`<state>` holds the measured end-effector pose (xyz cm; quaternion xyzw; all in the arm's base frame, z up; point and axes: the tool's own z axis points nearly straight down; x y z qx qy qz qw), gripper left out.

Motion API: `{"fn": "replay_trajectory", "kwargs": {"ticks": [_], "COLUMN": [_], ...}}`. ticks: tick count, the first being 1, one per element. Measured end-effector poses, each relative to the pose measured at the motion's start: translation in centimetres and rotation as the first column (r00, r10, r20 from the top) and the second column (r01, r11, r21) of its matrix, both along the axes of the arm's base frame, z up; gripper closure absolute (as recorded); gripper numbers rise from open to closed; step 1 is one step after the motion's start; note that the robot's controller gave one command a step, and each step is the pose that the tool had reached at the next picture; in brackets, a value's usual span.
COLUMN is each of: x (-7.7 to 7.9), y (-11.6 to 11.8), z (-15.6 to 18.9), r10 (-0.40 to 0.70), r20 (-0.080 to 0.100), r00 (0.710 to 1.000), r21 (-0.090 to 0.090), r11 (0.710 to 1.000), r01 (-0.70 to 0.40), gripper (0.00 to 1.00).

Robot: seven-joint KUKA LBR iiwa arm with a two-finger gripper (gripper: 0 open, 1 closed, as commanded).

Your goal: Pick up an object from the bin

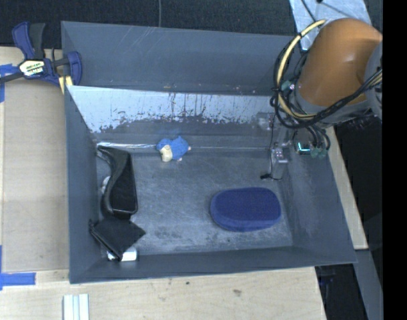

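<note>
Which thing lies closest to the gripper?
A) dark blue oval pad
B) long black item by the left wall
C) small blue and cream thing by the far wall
A: the gripper sits at the right side of the bin, with the dark blue oval pad next to it toward the near wall.

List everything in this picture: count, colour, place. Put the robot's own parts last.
bin: one, grey metal, middle of the view.
oval pad: one, dark blue, on the bin floor, right of middle.
small lump: one, light blue with a cream end, at the foot of the back wall.
long curved thing: one, black, along the left side.
flat piece: one, black with a white bit, front left corner.
tool: one, dark, by the right wall, behind the oval pad.
arm cover: one, orange-brown, upper right.
</note>
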<state>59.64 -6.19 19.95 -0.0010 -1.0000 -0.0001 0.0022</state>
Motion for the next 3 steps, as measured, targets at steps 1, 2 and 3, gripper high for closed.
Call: {"fn": "replay_trajectory", "kwargs": {"ticks": [1, 2, 3], "x": [-7.3, -6.1, -5.4], "y": [0.4, 0.2, 0.0], "z": [-5.9, -13.2, -12.5], "r10": [-0.147, -0.199, -0.199], "r20": [-0.002, -0.004, 0.02], "r00": [0.989, 0.98, 0.98], "r21": [0.0, 0.0, 0.001], "r11": [0.989, 0.98, 0.98], "r01": [0.147, 0.199, 0.199], "gripper": [0.0, 0.0, 1.0]}}
